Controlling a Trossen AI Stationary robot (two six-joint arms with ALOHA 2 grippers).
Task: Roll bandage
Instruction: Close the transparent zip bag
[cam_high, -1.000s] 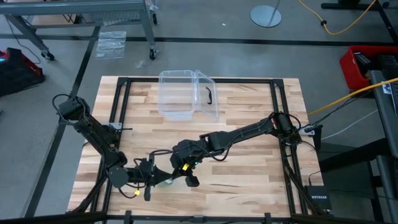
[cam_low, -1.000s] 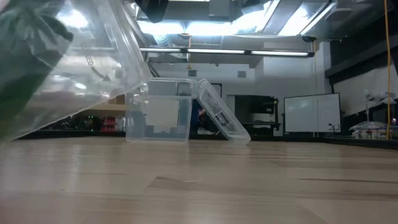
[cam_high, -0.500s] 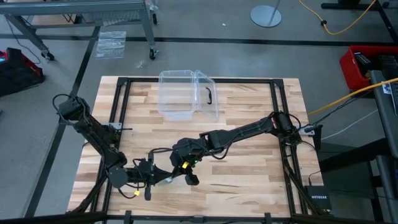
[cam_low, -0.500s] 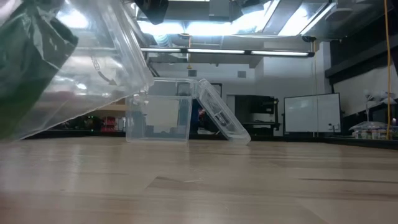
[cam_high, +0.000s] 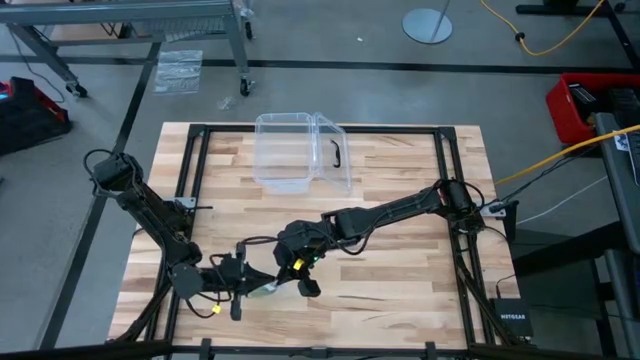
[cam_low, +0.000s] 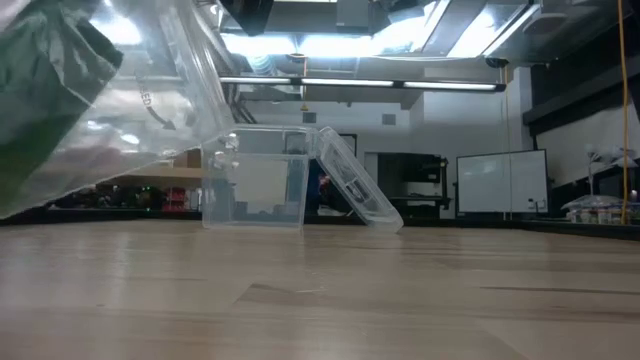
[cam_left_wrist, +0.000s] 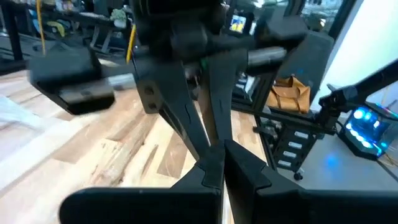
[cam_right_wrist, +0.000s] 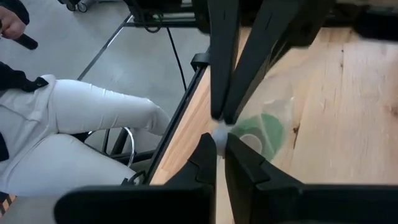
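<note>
The bandage is a small green roll (cam_right_wrist: 264, 132) inside a crinkly clear plastic wrapper (cam_low: 130, 110); in the low view it shows as a dark green mass (cam_low: 45, 90) at the upper left. The wrapper is near the table's near edge, between my two grippers (cam_high: 272, 291). My left gripper (cam_high: 260, 287) and my right gripper (cam_high: 304, 287) meet tip to tip, and both are shut on the wrapper. In the low view the wrapper is held up off the table top. My left gripper pinches an edge of the clear wrapper (cam_right_wrist: 221, 122) between its two fingers (cam_right_wrist: 231, 81), coming level from the table's left. The wrapper with the roll hangs beside and below the fingertips. My right gripper pinches the same bunched edge of the wrapper (cam_right_wrist: 219, 138) between its two fingers, slanting down from the table's right and far side, right against the left gripper's tips. The roll sits in the wrapper beyond the pinch.
A clear plastic box with an open lid and black handle (cam_high: 300, 150) stands at the table's far middle, and shows in the low view too (cam_low: 270, 180). A person in white trousers (cam_right_wrist: 93, 118) sits just past the table's near edge. Bare wood lies to the right (cam_high: 400, 270).
The wrapper has swung a little in the hold: in the low view its free corner has drawn back toward the left and the green roll inside has shifted. My right gripper has stayed where it was. Both stay shut.
</note>
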